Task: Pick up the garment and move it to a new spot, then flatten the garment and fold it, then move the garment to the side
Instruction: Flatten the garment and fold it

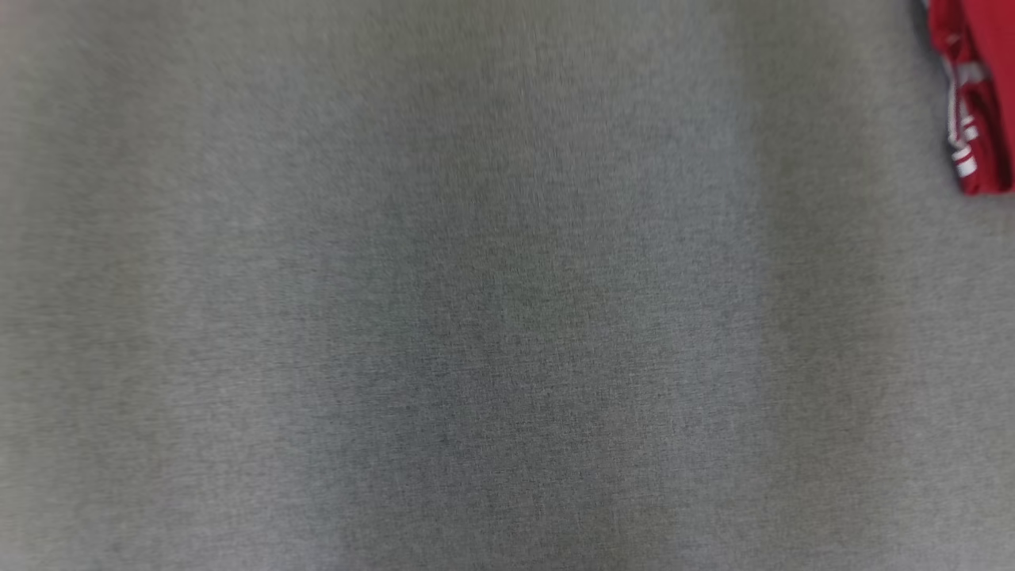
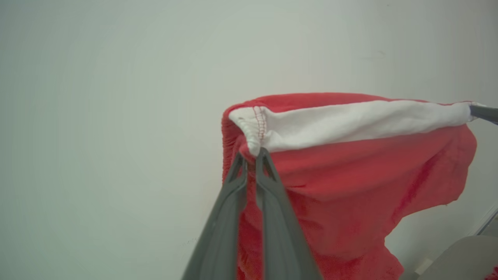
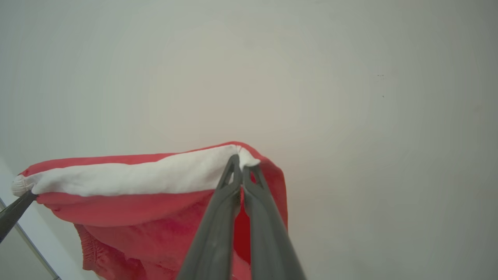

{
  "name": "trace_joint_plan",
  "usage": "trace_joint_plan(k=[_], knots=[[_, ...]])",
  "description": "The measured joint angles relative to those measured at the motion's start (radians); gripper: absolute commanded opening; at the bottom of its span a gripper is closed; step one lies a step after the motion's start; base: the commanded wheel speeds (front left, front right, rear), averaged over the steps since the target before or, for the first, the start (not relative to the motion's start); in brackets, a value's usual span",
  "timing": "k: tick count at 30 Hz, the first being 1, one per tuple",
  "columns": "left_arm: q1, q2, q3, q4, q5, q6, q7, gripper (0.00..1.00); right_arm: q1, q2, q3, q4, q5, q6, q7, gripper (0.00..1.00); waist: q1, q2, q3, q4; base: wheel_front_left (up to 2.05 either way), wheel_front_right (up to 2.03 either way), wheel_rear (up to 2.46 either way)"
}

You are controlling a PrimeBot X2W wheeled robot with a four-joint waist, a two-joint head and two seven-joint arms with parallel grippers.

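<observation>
We hold the garment [image 2: 350, 171] up in the air betw. both arms, in front of a pale wall [image 2: 97, 97]; it's red w/ a white band [image 2: 350, 122] along the top edge. Left fingers [image 2: 272, 194] are clenched on the left end of that band, right at the red stitching; right fingers [image 3: 223, 206] are clenched on the right end. So each arm has one corner and neither is nearer than the other.

The relation that matters is the band's long axis: it runs left-right, fairly straight from one pinch to the other, and the rest of the cloth hangs below it in loose folds, not flat.

In the head view the grey tabletop [image 1: 476, 317] lies below us; a red bit w/ white marks [image 1: 979, 103] shows at the far right corner. It's prob. the hanging part of the same garment, but we can't tell for sure.

We judge the pick-up done and the carry to a new spot under way. If that red bit is ours, the cloth sits far right of the bare middle; the next move prob. needs both arms to travel together, keeping the band taut, before laying it down.
</observation>
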Motion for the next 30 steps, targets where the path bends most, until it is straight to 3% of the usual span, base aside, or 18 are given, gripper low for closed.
trace_joint_plan(k=[8, 15, 20, 24, 30], knots=[[-0.197, -0.014, -0.115, 0.119, -0.055, 0.000, -0.052, 0.00, -0.206, 0.025, 0.036, 0.129, -0.063, 0.000, -0.050, 0.00, 0.0000, 0.0001, 0.141, -0.014, 0.00, 0.00, 0.00], [-0.184, 0.001, -0.191, 0.142, -0.150, 0.000, -0.124, 0.00, -0.191, -0.002, 0.094, 0.122, -0.021, 0.000, -0.063, 0.00, -0.0001, 0.0001, 0.224, -0.020, 0.00, 0.00, 0.00], [-0.026, 0.008, -0.225, 0.084, -0.244, 0.000, -0.206, 0.00, -0.040, -0.078, 0.143, 0.025, 0.058, 0.000, -0.072, 0.00, -0.0001, 0.0001, 0.229, -0.015, 0.00, 0.00, 0.00], [0.129, 0.025, -0.228, 0.005, -0.256, 0.000, -0.237, 0.00, 0.135, -0.146, 0.166, -0.099, 0.129, 0.000, -0.077, 0.00, -0.0006, -0.0001, 0.194, -0.011, 0.00, 0.00, 0.00], [0.453, 0.052, -0.172, -0.216, -0.228, 0.064, -0.245, 0.00, 0.504, -0.242, 0.157, -0.308, 0.216, 0.000, -0.084, 0.00, -0.0006, -0.0002, 0.109, -0.003, 0.00, 0.00, 0.00]])
